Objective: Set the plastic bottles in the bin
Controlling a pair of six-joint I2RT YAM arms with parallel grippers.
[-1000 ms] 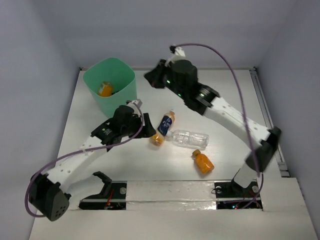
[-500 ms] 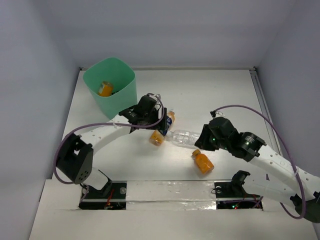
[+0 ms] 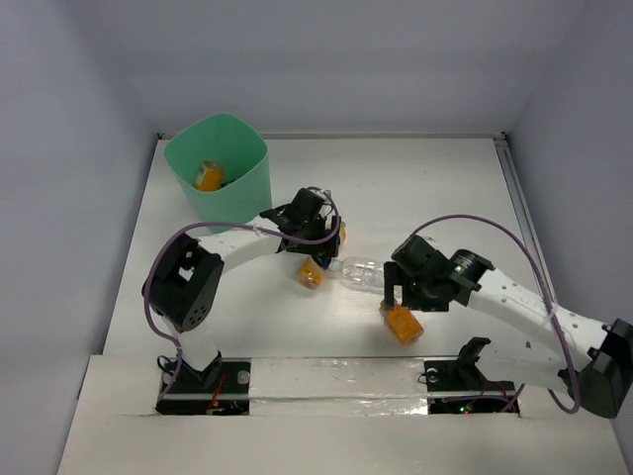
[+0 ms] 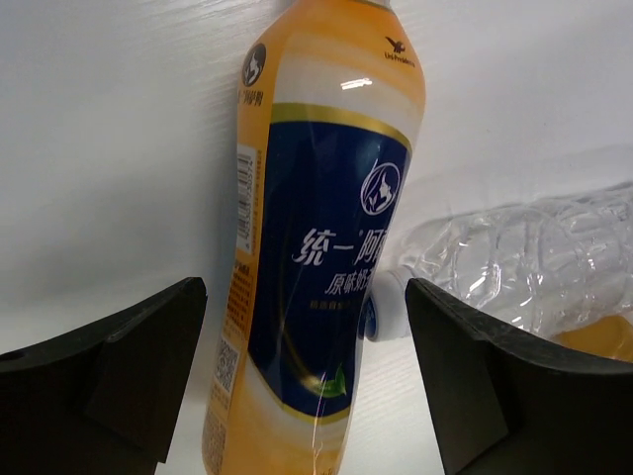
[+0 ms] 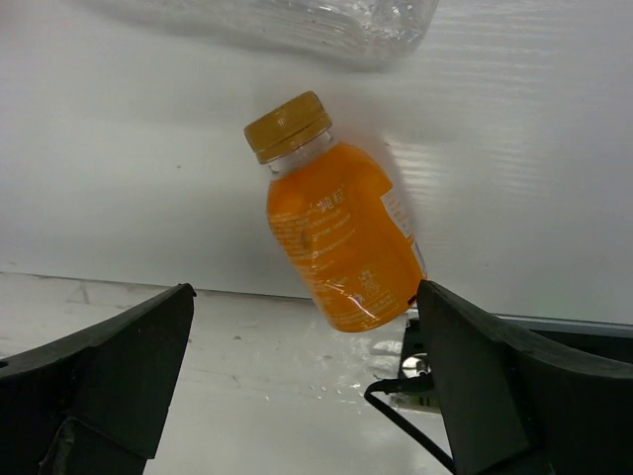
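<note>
At the far-left corner of the white desk (image 3: 445, 188), the mint-green bin (image 3: 247, 188), upright, with one orange bottle (image 3: 208, 176) lying inside next to something dark, too small to make out. Near the middle of the desk, three more bottles: a blue-labelled bottle (image 4: 326, 257) of orange drink lying on its side, a larger clear bottle (image 3: 364, 270) on its side with its white cap (image 4: 388, 307) close against the blue label, and a tan-capped orange bottle (image 5: 341, 242) lying just nearer than the clear one. Left pincer (image 3: 324, 234) low over the blue-labelled bottle, jaws spread wide, one black finger (image 4: 119, 366) to each side with bare desk showing in both gaps, gripping nothing. Right pincer (image 3: 398, 300) down over the tan-capped orange bottle, likewise agape, fingers (image 5: 495, 376) flanking it without touching, the cap end pointing toward the clear bottle. A purple cable (image 3: 475, 220) looping above the right arm (image 3: 519, 302).
</note>
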